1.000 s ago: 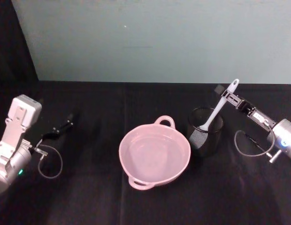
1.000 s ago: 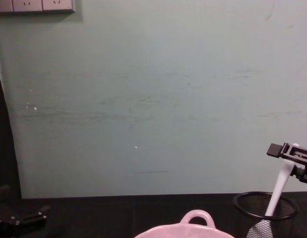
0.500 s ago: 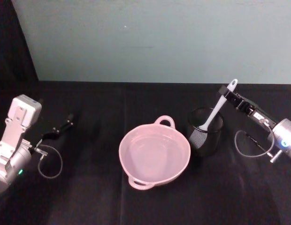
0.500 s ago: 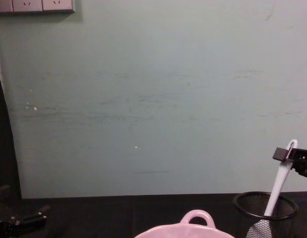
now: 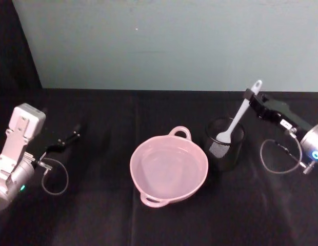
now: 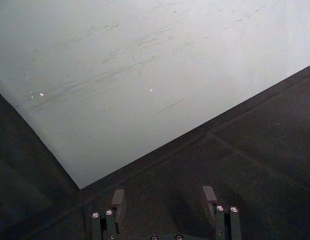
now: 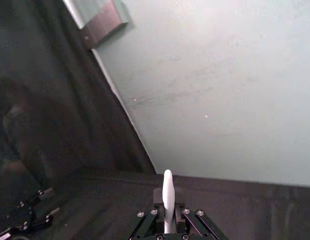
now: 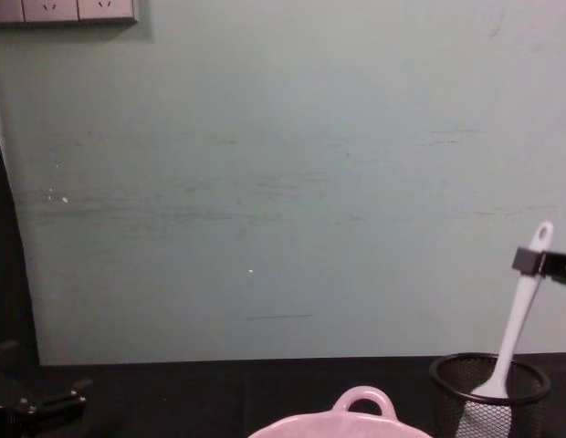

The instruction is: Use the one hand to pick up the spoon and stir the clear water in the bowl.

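My right gripper [image 5: 250, 97] has clamped onto the handle of the spoon [image 5: 240, 113] and lifted it slightly, the blade higher but still inside the mesh cup [image 5: 224, 154] beside the bowl [image 5: 169, 169], so pickup looks under way; my left gripper [image 5: 66, 141] sits parked far left, fingers apart

Lab test bench: black-draped table [image 5: 97, 220], bare pale-green wall [image 8: 265, 182].

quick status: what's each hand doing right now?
left hand: open, holding nothing.
right hand: closed on the spoon near its handle end, blade down in the mesh cup.
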